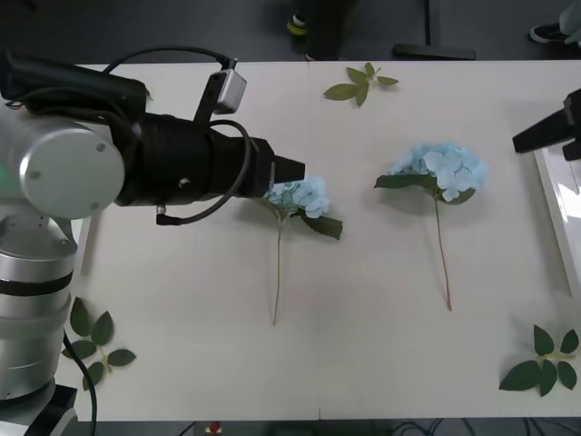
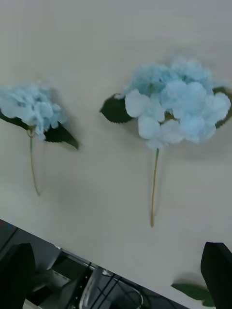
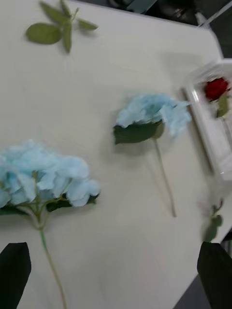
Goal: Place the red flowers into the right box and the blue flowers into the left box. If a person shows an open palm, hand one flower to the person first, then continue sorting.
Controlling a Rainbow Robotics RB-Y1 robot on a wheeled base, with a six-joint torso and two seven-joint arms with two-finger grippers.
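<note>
Two blue flowers lie on the table with their stems toward me: one (image 1: pixel 304 195) at the centre and a larger one (image 1: pixel 447 169) to its right. My left gripper (image 1: pixel 292 173) hovers just left of the central flower's head (image 3: pixel 43 176), and its black fingers (image 3: pixel 14 268) are open. My right gripper (image 1: pixel 556 142) is open at the right edge, to the right of the larger flower (image 2: pixel 169 111). A red flower (image 3: pixel 216 88) lies in the right box (image 3: pixel 212 140), whose rim (image 1: pixel 554 204) runs along the table's right side.
Loose green leaf sprigs lie at the back centre (image 1: pixel 361 84), the front left (image 1: pixel 91 343) and the front right (image 1: pixel 545 363). A thin white edge (image 1: pixel 86 245) shows under my left arm. The table's front middle is bare.
</note>
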